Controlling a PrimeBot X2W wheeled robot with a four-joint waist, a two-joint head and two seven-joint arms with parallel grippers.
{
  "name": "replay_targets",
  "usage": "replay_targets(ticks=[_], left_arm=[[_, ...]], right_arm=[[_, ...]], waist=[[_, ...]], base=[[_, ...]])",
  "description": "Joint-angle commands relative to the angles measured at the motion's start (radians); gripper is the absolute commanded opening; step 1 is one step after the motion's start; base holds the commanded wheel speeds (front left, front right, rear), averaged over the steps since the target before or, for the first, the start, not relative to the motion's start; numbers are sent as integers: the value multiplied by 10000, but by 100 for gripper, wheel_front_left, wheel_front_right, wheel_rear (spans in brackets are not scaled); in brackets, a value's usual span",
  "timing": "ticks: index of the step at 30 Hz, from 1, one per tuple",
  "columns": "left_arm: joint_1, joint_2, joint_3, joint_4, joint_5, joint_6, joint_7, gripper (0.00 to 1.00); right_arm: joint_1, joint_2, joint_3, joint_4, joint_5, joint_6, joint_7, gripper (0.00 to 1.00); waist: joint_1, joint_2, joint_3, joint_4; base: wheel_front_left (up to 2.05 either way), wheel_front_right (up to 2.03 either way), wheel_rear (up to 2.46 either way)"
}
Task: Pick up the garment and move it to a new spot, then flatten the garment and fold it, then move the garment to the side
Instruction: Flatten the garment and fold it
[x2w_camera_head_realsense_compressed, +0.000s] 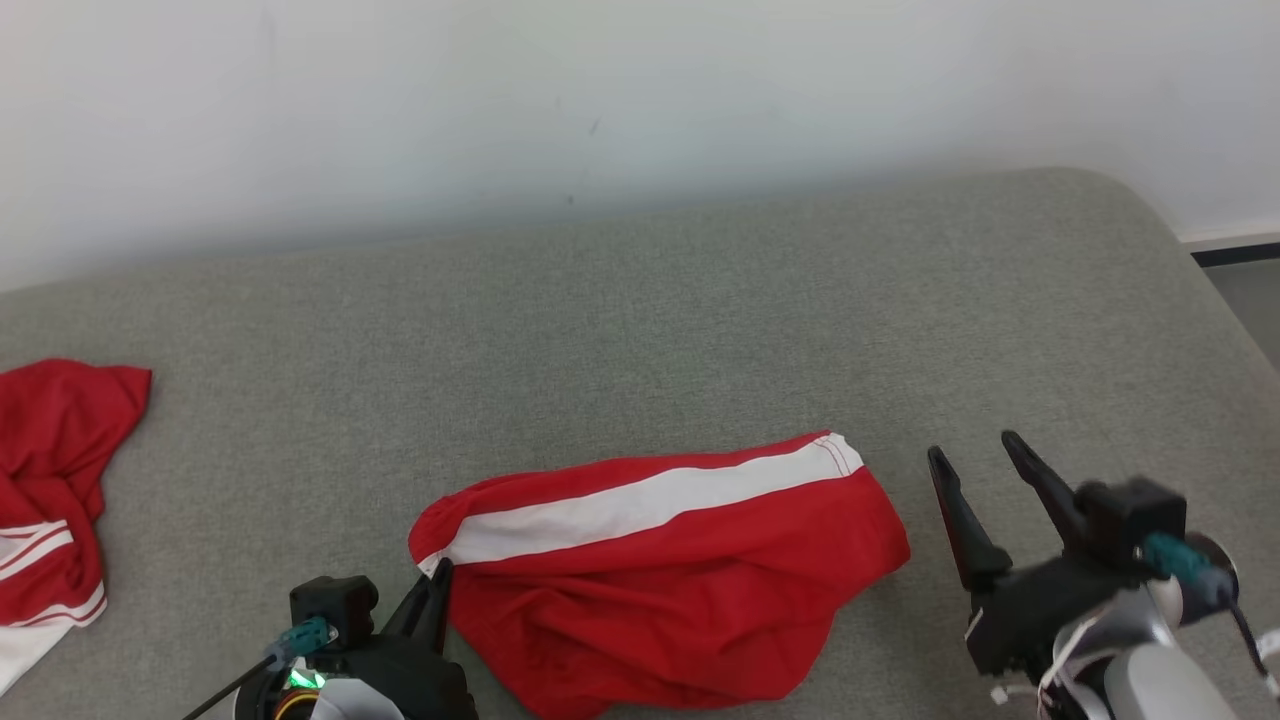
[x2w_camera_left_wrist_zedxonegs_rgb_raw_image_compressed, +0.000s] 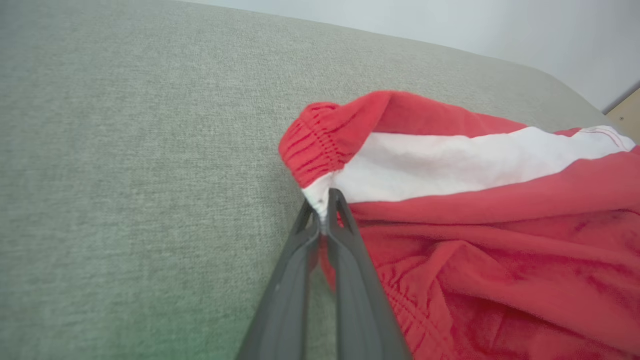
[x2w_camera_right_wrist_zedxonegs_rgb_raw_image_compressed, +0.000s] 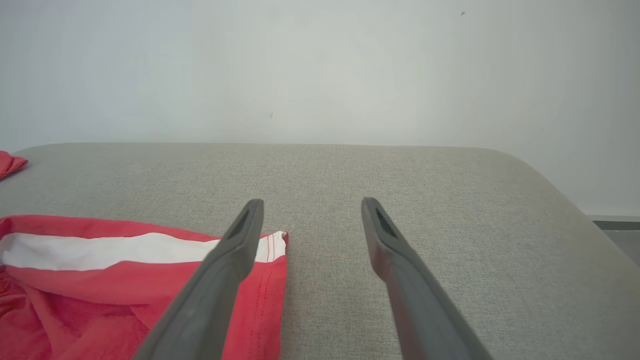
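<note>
- Red cloth with a broad white stripe (x2w_camera_head_realsense_compressed: 640, 505), the garment (x2w_camera_head_realsense_compressed: 660, 600) lay crumpled at six o'clock on the grey surface (x2w_camera_head_realsense_compressed: 700, 330), close to the robot's side.
- The left tool (x2w_camera_left_wrist_zedxonegs_rgb_raw_image_compressed: 325, 202) was closed on the garment's eight o'clock corner. It pinched a thin bit of white cloth just below the gathered waistband (x2w_camera_left_wrist_zedxonegs_rgb_raw_image_compressed: 312, 145), and only the very fingertips had cloth between them.
- The right tool (x2w_camera_head_realsense_compressed: 972, 447) hung open and empty at the garment's three o'clock. It was just beside the hemmed end of the stripe and was not touching it.
- A second red garment (x2w_camera_head_realsense_compressed: 50, 470) lay well apart at nine o'clock and looked to be no part of this lift.
- To my eye the step in hand was the pick-up, barely begun, since the whole garment rested on the surface.
- Doing it well, I judged, meant testing that slim pinch with a slow, short rise first, as so little cloth could slide out under the garment's weight.
- I also thought the right tool should take the hemmed end of the stripe before any carry, so the cloth would hang between two holds instead of bunching under one.
- The bare stretch toward twelve o'clock seemed the likeliest new spot.
</note>
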Motion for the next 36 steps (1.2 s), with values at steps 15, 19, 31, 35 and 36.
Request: replay_targets(ticks=[15,19,31,35,36], left_arm=[[-526,-115,-703,-347,-122,13,-143,0],[-636,-90,-841,-410,-157,13,-154,0],[-904,-26,-1080,-515,-233,13,-194,0],[-977,-8,-1136,-531,-237,13,-204,0],[-974,-2,-1147,-532,-243,13,-207,0]], right_arm=[[-2761,-449,445,1436,1950,-21,5400,100],[-3043,-430,331,1802,2031,-21,6367,100],[-3446,-212,-332,1687,1819,-21,8351,100],[-3471,-24,-395,1544,1747,-21,8619,100],[-3466,16,-386,1509,1746,-21,8689,100]], waist=[[1,-1,795,763],[1,-1,949,880],[1,-1,1258,1055],[1,-1,1338,1130],[1,-1,1353,1143]], base=[[0,0,0],[0,0,0],[0,0,0],[0,0,0],[0,0,0]])
